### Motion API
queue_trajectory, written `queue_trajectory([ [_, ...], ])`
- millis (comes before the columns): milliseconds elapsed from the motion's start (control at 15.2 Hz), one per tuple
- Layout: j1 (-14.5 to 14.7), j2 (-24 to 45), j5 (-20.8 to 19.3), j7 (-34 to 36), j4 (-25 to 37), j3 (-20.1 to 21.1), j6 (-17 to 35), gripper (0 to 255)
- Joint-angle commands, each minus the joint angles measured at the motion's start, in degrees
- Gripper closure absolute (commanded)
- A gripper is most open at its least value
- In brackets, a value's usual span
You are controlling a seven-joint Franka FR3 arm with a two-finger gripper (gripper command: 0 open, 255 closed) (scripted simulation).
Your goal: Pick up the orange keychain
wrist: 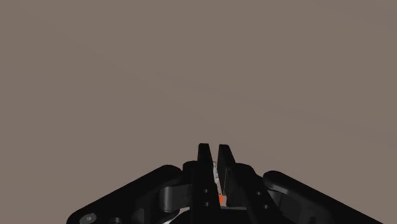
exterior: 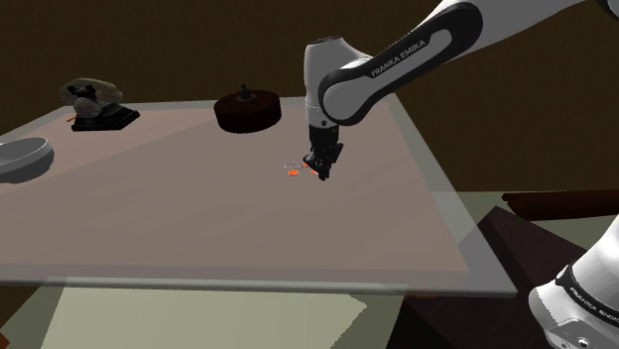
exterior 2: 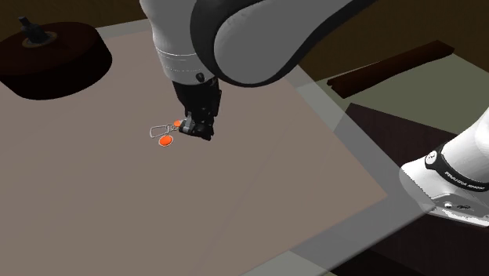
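Note:
The orange keychain [exterior 2: 164, 141] lies on the brownish tabletop [exterior 2: 117, 212]: a small orange tag, a thin metal ring and a second orange piece close to the fingers. My black gripper [exterior 2: 201, 132] points down at the table, right beside the ring. In the shoulder view the gripper [exterior: 322, 174] stands low over the keychain [exterior: 293, 172] near the table's middle. In the wrist view the gripper [wrist: 215, 153] is nearly closed, and a sliver of the orange keychain [wrist: 220, 198] shows clasped between the fingers.
A dark round block with a knob [exterior: 247, 109] sits behind the gripper. At the shoulder view's left stand a dark base with a grey lump [exterior: 96, 102] and a grey bowl [exterior: 22, 159]. The table's edge [exterior: 466, 233] runs near the stand.

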Motion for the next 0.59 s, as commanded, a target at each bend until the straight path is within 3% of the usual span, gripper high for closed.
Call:
queue_trajectory([
  [0, 0.2, 0.1, 0.1, 0.0, -0.2, 0.2, -0.1, 255],
  [528, -0.2, -1.8, 0.8, -0.7, 2.2, 0.3, -4.3, 255],
])
